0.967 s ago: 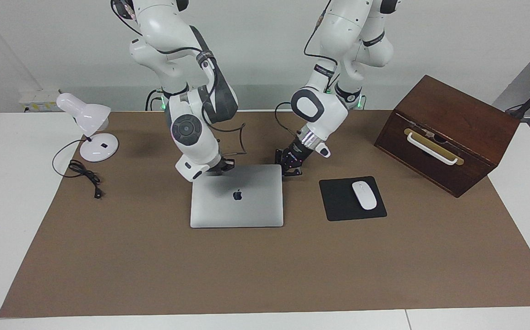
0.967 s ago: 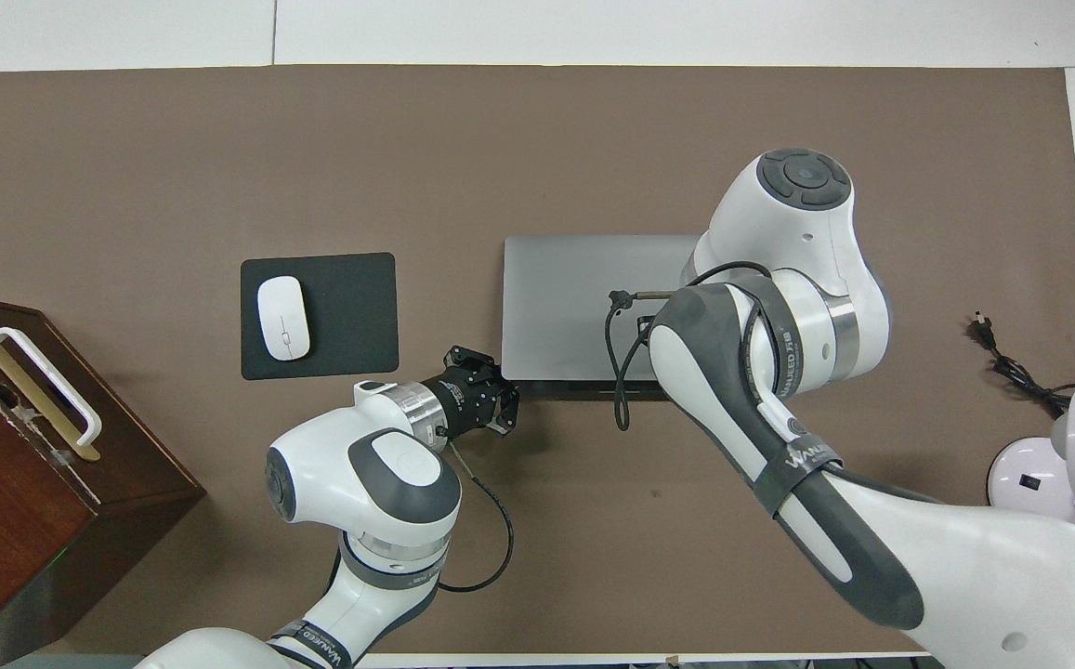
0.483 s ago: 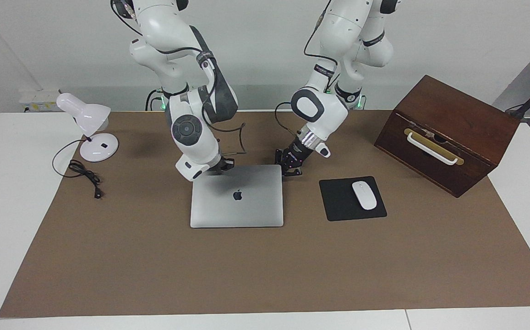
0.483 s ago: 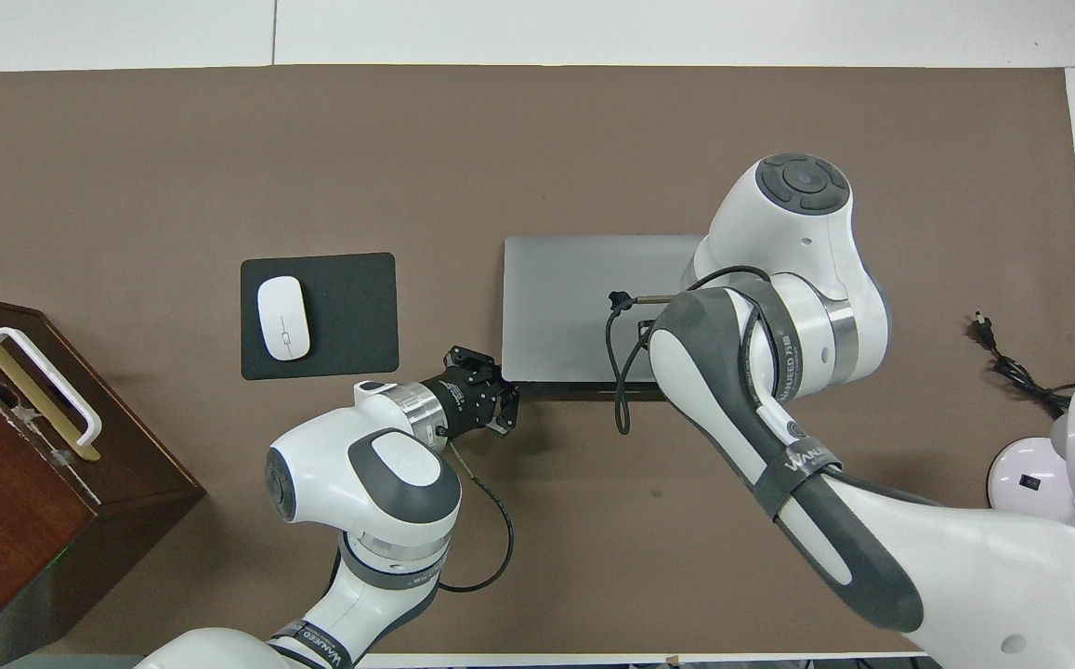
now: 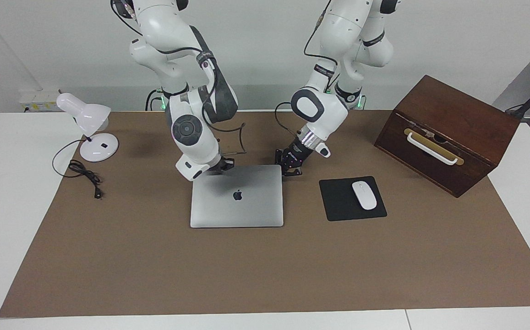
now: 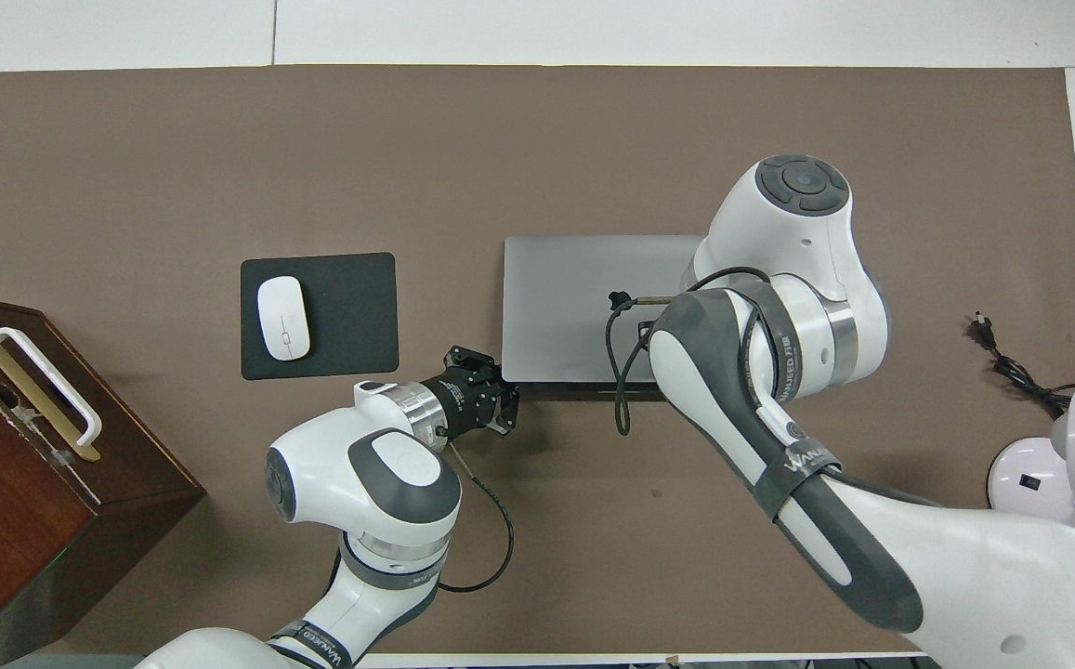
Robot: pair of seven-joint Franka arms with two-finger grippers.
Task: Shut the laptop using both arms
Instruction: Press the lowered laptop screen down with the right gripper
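The silver-grey laptop point(image 5: 237, 208) lies flat on the brown mat, lid down and apple logo up; it also shows in the overhead view point(image 6: 565, 297). My left gripper point(image 5: 292, 170) is low at the laptop's corner nearest the robots, toward the mouse pad, and shows at that corner in the overhead view point(image 6: 503, 406). My right gripper point(image 5: 222, 166) is at the laptop's edge nearest the robots, toward the lamp's end. In the overhead view the right arm's own body hides it.
A white mouse point(image 5: 364, 195) lies on a black mouse pad point(image 5: 336, 206) beside the laptop. A brown wooden box point(image 5: 448, 133) with a white handle stands at the left arm's end. A white desk lamp point(image 5: 91, 126) and its black cable point(image 5: 86, 176) are at the right arm's end.
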